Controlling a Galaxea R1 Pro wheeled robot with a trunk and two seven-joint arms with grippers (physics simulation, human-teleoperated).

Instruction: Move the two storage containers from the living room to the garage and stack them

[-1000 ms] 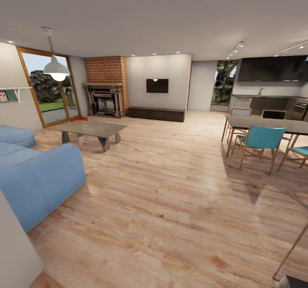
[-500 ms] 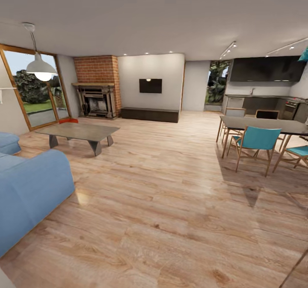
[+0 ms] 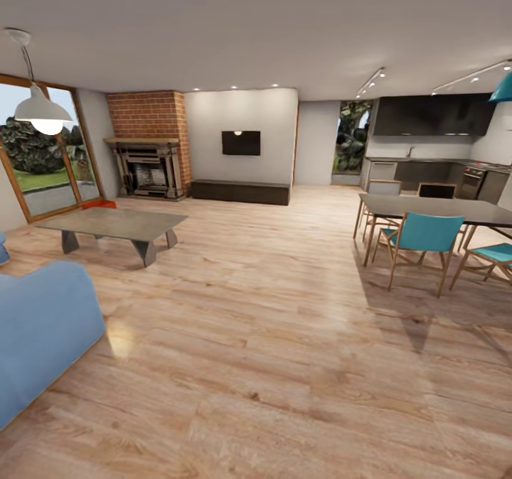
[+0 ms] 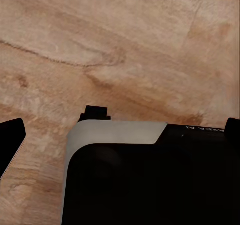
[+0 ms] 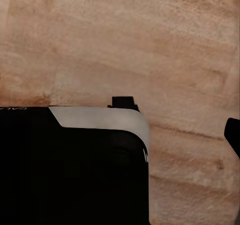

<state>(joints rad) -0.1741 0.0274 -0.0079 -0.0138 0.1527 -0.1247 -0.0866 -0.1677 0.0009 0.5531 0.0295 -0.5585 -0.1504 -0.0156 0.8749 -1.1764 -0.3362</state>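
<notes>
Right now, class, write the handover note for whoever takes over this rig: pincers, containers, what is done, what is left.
Left pincer: open, empty, above the wood floor.
Right pincer: one finger visible, nothing held; open or shut unclear.
Containers: red-orange sliver by the window, behind the coffee table; one or both, cannot tell.
Done: nothing carried yet.
Left: drive over, pick up both, take them to the garage, stack them.
</notes>
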